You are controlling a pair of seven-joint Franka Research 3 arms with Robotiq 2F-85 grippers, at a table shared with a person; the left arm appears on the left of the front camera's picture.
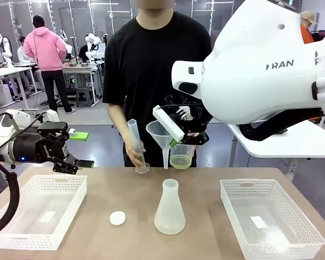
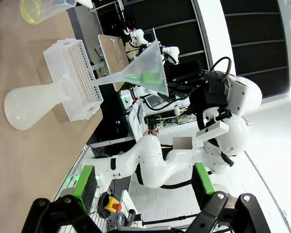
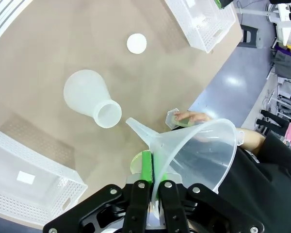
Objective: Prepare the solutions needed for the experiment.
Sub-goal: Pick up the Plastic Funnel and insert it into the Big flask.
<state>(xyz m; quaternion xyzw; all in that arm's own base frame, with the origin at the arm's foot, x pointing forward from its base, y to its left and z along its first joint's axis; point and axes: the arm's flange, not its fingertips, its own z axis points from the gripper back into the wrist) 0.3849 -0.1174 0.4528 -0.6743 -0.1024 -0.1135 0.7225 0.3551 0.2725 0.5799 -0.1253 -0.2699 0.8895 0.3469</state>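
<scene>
Solution: a shallow pool of clear, pale yellow-green liquid point(image 1: 181, 161) lies in the bottom of a translucent plastic beaker point(image 1: 183, 151). It sits just right of centre in the front view, at the far edge of the table point(image 1: 206, 189).
Beside it: the spout of a translucent funnel point(image 1: 161, 132) hangs just left of the beaker. Further left, a person's hand point(image 1: 135, 157) grips a tall cylinder point(image 1: 134, 132) that leans slightly.
Right gripper point(image 3: 153, 171): the fingers are pressed together on the funnel's wall, holding the funnel tilted in the air.
Left gripper point(image 2: 143, 187): the green pads stand wide apart at the bottom of the frame, with nothing between them.
Front view gives: a flask point(image 1: 169, 208) upright at lower centre, a white cap point(image 1: 117, 218) to its left, and a white basket point(image 1: 40, 208) at lower left under the left gripper.
Right wrist view adds: a look from above, with the liquid as a yellow-green patch peeking from under the funnel at lower centre, and the flask's open mouth.
Left wrist view adds: the scene turned sideways, the liquid in the upper left corner, and the right arm beyond the funnel.
</scene>
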